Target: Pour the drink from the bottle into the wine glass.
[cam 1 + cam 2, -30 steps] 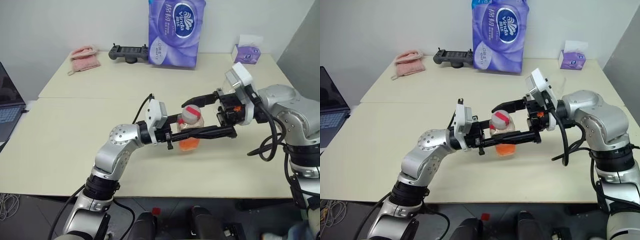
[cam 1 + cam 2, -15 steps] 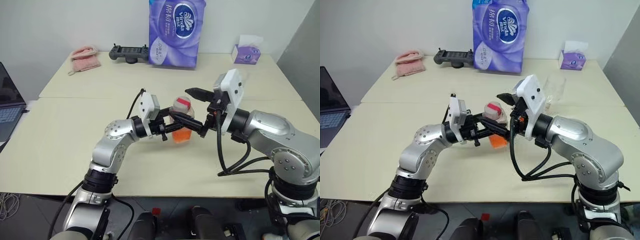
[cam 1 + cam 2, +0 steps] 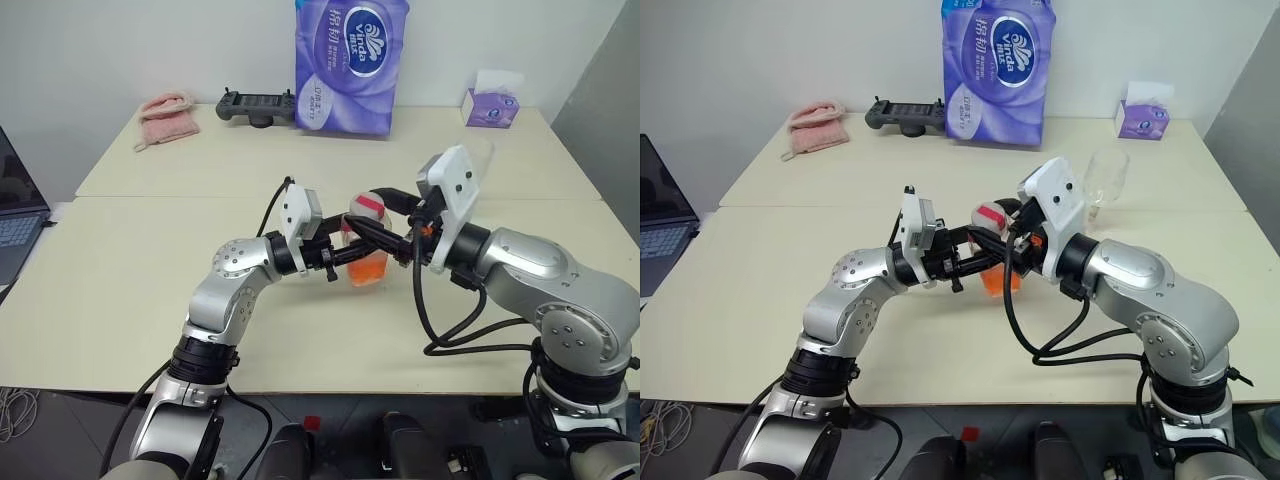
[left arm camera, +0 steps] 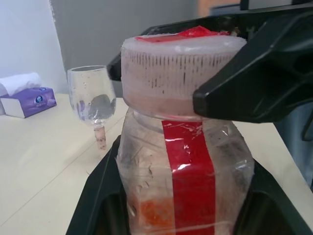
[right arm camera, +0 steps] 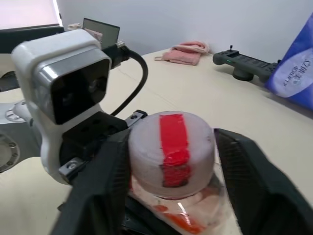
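Fingers of the left gripper (image 3: 345, 258) were clamped on the body of the small clear plastic bottle (image 3: 366, 262), holding it upright above the pale desk (image 3: 150, 270) near the middle, with the translucent orange-red drink (image 3: 367, 272) low inside. To its right, the right gripper (image 5: 168, 161) had its two black fingers (image 5: 244, 166) set either side of the pale ribbed cap with red tape (image 5: 171, 149), just short of pinching it. Uncapping seemed the step in hand: the right fingers ought to close squarely on the ribbed rim and twist about the bottle's axis while the left resisted. Farther right and farther back, the clear stemmed wine glass (image 3: 1106, 178) stood apart, empty.
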Available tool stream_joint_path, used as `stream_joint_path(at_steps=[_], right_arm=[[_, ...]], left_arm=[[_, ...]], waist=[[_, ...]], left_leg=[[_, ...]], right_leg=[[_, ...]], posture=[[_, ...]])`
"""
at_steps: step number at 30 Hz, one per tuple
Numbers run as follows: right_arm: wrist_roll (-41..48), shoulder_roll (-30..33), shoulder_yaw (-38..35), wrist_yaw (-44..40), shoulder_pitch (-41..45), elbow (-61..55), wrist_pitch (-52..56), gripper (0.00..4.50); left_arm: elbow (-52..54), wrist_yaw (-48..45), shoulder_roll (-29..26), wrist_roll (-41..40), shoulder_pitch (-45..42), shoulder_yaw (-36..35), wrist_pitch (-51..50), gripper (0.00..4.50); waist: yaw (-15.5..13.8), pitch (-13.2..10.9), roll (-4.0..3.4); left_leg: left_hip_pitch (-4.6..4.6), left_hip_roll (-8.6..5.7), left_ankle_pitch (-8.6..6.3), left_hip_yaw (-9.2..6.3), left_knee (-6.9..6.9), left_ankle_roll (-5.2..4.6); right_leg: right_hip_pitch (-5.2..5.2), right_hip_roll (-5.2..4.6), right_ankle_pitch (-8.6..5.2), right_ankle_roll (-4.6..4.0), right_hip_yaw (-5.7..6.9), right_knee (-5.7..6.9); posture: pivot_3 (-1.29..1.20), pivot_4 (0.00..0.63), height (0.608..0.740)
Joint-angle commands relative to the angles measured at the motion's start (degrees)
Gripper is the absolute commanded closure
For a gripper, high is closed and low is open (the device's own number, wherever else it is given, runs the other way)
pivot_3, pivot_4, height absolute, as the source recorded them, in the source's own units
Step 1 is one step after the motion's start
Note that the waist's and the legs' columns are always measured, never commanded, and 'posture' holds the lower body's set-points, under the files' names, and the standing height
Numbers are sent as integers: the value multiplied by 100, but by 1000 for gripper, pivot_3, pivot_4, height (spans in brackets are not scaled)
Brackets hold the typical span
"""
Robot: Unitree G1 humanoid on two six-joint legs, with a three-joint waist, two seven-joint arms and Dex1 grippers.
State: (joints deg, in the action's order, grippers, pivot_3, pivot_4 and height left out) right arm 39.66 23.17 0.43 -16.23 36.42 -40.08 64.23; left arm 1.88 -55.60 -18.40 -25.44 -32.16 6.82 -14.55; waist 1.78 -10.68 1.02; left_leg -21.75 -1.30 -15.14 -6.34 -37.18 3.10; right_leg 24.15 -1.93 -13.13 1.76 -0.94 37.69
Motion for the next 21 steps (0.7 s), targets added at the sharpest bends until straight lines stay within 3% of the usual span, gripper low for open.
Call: stream_joint_path(at_steps=[1,8,9,11,13,16,21], right_arm=[[23,26,-275,-1,100,12,-206,2593],[211,261,-481,-786,111,470,-745,2593],[377,366,-480,-1213,113,606,-862,2593],[1036,1105,-133,-3465,201,824,-980,2593],[1008,1499,241,-4692,387,1141,-1342,2593],[152,1383,972,-5307,1021,1911,-2197,2593],[-37,1309,1215,-6262,1343,2645,-2536,2593]], left_arm=[[164,-21,-7,-16,-85,-78,141,2731],[197,20,5,14,-62,-85,133,2731],[197,28,11,20,-61,-79,136,2731],[241,64,32,26,-45,-61,124,2731],[267,82,42,33,-39,-44,119,2732],[352,103,24,14,8,-45,86,2732],[386,145,49,14,22,-50,79,2733]], waist=[[1,0,0],[1,0,0],[1,0,0],[-7,-2,-2],[-10,-5,0],[74,-4,-1],[80,-4,0]], left_leg=[[0,0,0,0,0,0],[0,0,0,1,0,0],[0,0,0,1,0,0],[-1,-1,0,2,-1,0],[-2,-6,-1,4,-1,-2],[4,5,-1,10,2,-3],[11,21,0,4,7,-4]], right_leg=[[0,0,0,0,0,0],[0,0,-1,1,0,-1],[-1,0,-1,1,0,-2],[-1,0,0,1,0,-4],[-7,-2,0,2,1,-17],[-13,5,0,6,-1,-36],[-8,24,-8,20,-1,-14]], posture=[[0,150,740],[0,150,740],[0,150,740],[0,150,740],[0,150,740],[0,150,740],[0,150,740]])
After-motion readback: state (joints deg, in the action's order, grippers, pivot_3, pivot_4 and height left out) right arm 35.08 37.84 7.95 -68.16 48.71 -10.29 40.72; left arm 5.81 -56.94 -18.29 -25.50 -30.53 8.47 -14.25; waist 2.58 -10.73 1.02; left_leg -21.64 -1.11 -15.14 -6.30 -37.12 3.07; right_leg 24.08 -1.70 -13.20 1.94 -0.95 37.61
